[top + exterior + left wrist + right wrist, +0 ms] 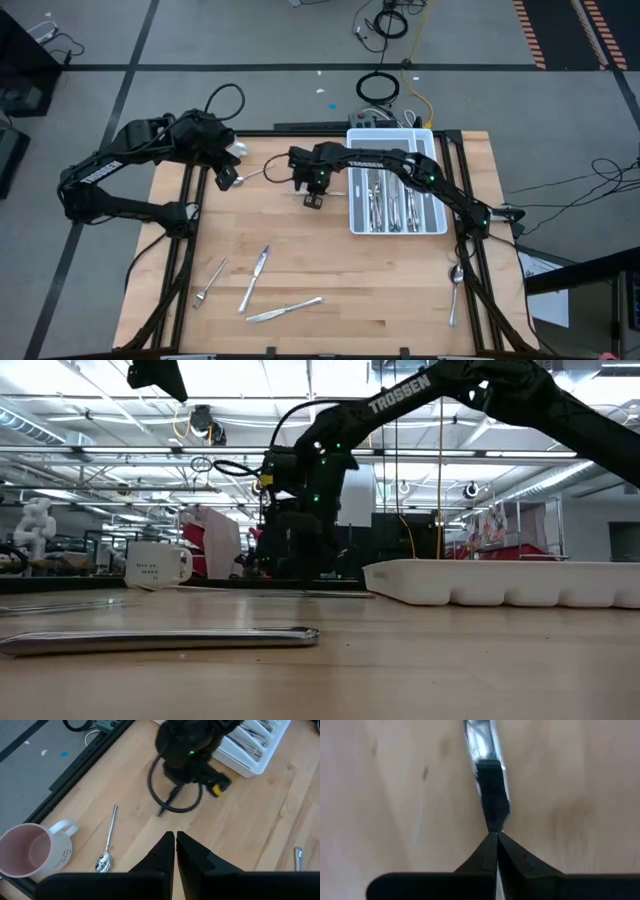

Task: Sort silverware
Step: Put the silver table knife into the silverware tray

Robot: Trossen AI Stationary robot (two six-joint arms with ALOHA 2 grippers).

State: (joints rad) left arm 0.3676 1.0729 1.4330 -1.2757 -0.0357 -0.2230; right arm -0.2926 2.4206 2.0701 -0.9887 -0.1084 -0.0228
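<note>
While most of the silverware (392,205) lies lengthwise in the compartments of the white tray (398,232) at the far right corner of the surface (350,280), several pieces are loose on the wood. A fork (208,282) and two knives (255,278) lie near the front left corner. One spoon (455,290) sits by the right edge in front of the tray, and a second spoon (107,842) lies just beside the mug.

The right hand (313,195) reaches from the tray side to the far middle of the surface and points down. Its fingertips are pressed together at the middle of a silver piece (482,737) lying flat on the wood. I cannot tell whether that piece is pinched between them or only touched.

The left hand (175,839) hangs above the far left part of the surface with its fingers closed and nothing between them.

The pink-and-white mug (30,852) stands upright near the far left edge, and nothing shows inside it.

Around the pale wooden surface is a grey floor with dark tape lines and coils of cable (378,88). The low view looks into a workshop with rows of ceiling lights.
</note>
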